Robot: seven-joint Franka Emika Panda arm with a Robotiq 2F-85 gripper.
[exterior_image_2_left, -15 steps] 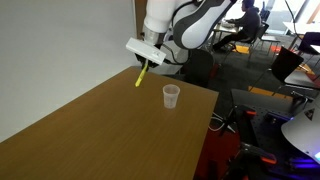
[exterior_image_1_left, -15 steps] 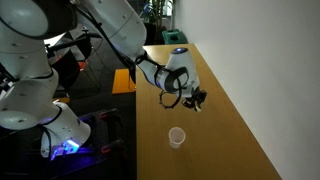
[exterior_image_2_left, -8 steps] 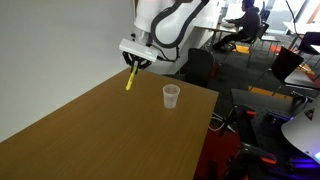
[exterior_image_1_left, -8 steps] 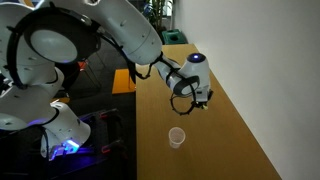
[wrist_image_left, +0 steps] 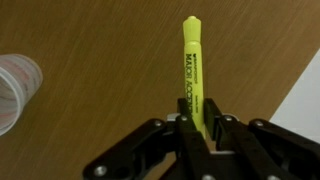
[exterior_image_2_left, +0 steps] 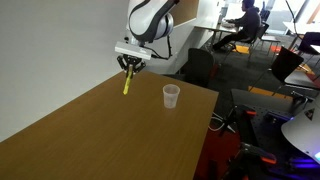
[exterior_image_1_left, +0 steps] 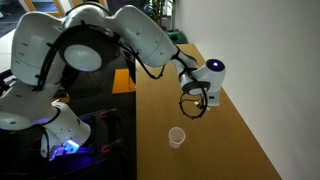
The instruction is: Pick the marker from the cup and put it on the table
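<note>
1. Progress, read from the left of the wrist view: the small whitish translucent plastic cup [wrist_image_left: 15,85] shows only partly at the left border. The part of its inside that is visible holds nothing. In both exterior views it stands upright and alone on the long, smooth, tan-brown wooden table [exterior_image_2_left: 100,140]. I therefore judge the first half of the task, taking the pen out, as done.
2. In the middle of the wrist view, the short thin yellow stick-shaped marker [wrist_image_left: 191,70] is clamped at one end between the dark fingers [wrist_image_left: 178,128] of the black Robotiq gripper [wrist_image_left: 196,125]. The fingers are drawn narrow around it, and most of the pen's body sticks out beyond them. In an exterior view the marker [exterior_image_2_left: 127,83] hangs tilted under the gripper [exterior_image_2_left: 130,66], over the far part of the table and well apart from the cup [exterior_image_2_left: 171,96]. Its lower tip is clearly above the wood and does not touch it.
3. At the right of the wrist view, a pale surface [wrist_image_left: 300,110] begins beyond the straight table edge, and the marker is near this edge.
4. What is left, in my judgement: to lower the marker until it lies on the wood, to open the fingers and to move the arm away. The release should be well inside the edge, because a round pen may roll off.
</note>
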